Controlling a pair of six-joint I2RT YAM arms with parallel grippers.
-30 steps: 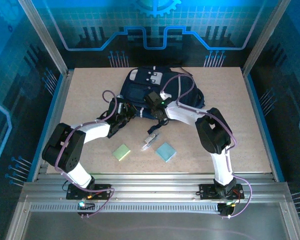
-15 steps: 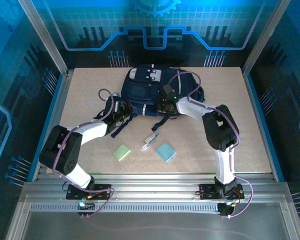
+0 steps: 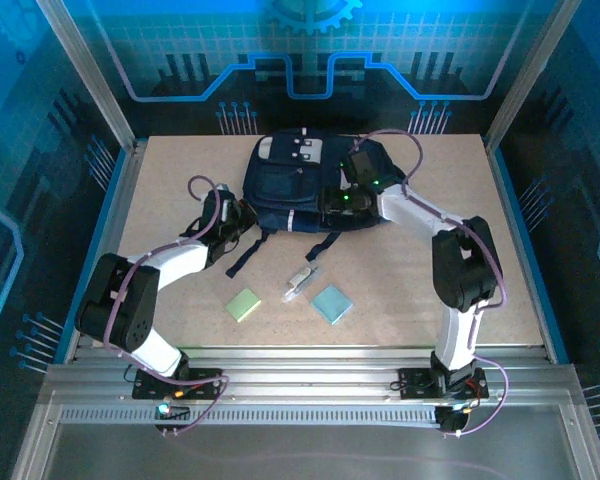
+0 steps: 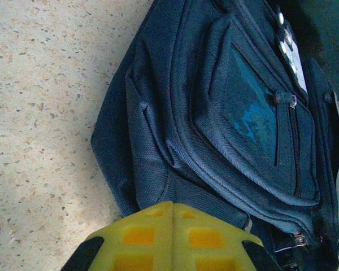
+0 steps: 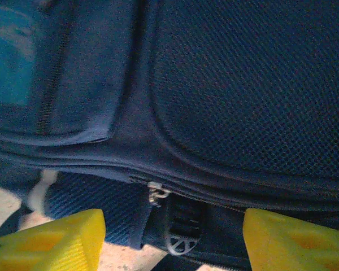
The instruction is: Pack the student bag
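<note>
Lying flat is the student bag (image 3: 280, 186) (navy, mesh-textured fabric).

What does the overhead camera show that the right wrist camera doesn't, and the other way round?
From overhead: the table, the left arm, the right arm, a green square pad, a blue square pad and a small pale object near them. From the right wrist: a close look at a metal zipper pull, mesh fabric, and the right gripper open, its yellow fingertips wide apart. Both: the student bag.
</note>
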